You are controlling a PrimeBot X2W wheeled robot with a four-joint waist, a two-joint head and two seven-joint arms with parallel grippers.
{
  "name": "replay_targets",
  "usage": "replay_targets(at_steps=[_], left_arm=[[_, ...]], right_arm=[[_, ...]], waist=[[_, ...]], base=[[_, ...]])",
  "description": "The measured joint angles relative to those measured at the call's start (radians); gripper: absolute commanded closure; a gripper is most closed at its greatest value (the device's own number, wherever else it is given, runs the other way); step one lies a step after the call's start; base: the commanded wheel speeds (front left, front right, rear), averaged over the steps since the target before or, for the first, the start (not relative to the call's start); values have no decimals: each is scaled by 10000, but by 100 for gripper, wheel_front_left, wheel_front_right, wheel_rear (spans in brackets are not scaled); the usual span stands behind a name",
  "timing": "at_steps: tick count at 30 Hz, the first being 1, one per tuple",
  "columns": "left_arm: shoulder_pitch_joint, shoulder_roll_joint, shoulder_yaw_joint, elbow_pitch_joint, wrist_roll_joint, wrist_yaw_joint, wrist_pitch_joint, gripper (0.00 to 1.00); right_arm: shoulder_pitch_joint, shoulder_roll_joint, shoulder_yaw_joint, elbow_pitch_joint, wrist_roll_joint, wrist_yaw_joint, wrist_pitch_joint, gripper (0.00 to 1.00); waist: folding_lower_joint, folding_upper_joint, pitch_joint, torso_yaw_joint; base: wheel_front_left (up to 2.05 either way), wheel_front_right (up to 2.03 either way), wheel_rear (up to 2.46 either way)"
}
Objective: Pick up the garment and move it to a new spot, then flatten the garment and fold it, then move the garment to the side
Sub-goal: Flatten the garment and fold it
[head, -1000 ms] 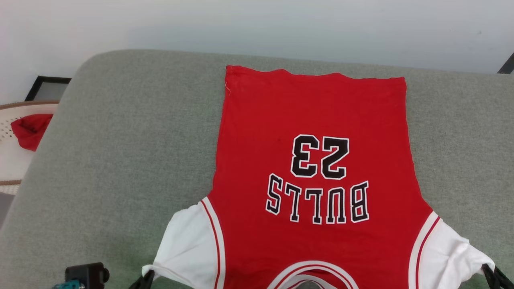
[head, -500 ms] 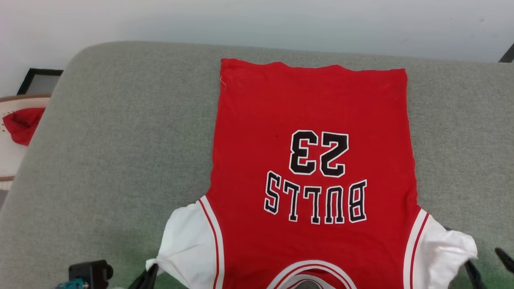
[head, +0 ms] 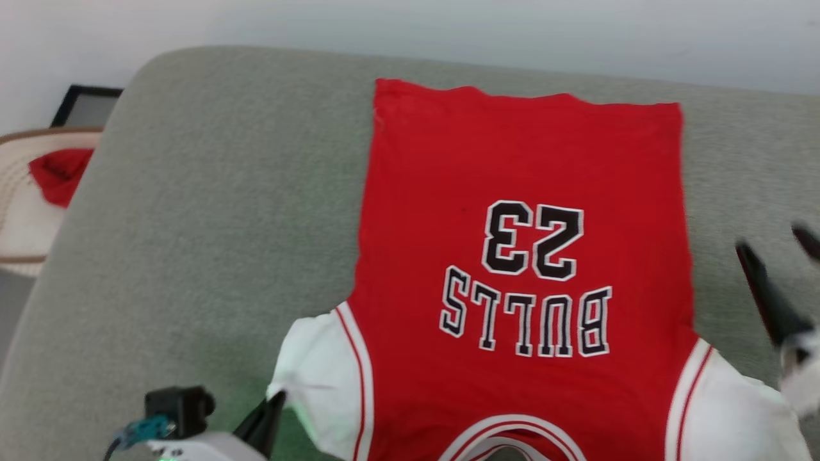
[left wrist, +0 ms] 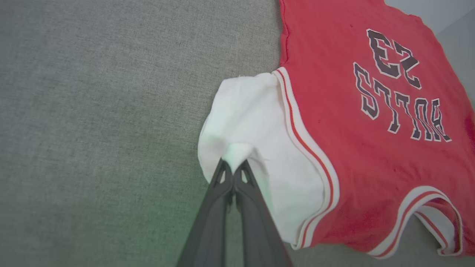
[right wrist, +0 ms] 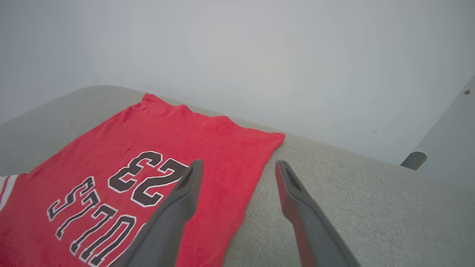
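Right hand [head: 769, 238] had let go of the right sleeve [head: 737, 410] since a second ago and risen to the right edge of the head view. Its fingers were spread wide, holding nothing, above the bench [head: 211, 192] beside the garment [head: 525, 160]. Left hand [left wrist: 233, 170], lower left, stayed pinched shut on the white left sleeve [left wrist: 252, 122], bunching it. Garment lay flat at frame centre: red, hem toward top, "BULLS 23" upside down.
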Motion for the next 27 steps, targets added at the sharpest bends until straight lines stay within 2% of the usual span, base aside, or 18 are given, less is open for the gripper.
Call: replay_targets(at_steps=[4, 9, 16, 19, 27], left_arm=[[-662, -380, -295, 157, 284, -247, 207, 100], [-1384, -961, -610, 510, 550, -619, 351, 100], [-2137, -1714, -876, 1051, 750, -1141, 328, 100], [-2419, -2023, -945, 1335, 775, -1383, 272, 100], [-3096, -2700, -1116, 2044, 859, -1948, 144, 100]], right_arm=[[-2005, -272, 291, 815, 144, 6, 1492, 0], [-4263, -681, 477, 2562, 299, 2, 3486, 0], [-6707, -1072, 871, 4458, -27, 2, 5641, 0], [-7519, -1129, 1032, 5164, -240, 4, 6395, 0], [-8752, -627, 483, 7116, -1206, -2, 8092, 0]], waist=[[-1, 0, 171, 379], [0, 0, 507, 905], [-1, 0, 1292, 1522], [-1, 0, 1687, 1756], [0, 0, 2638, 2361]], base=[[0, 0, 0], [0, 0, 0], [0, 0, 0], [0, 0, 0], [0, 0, 0]])
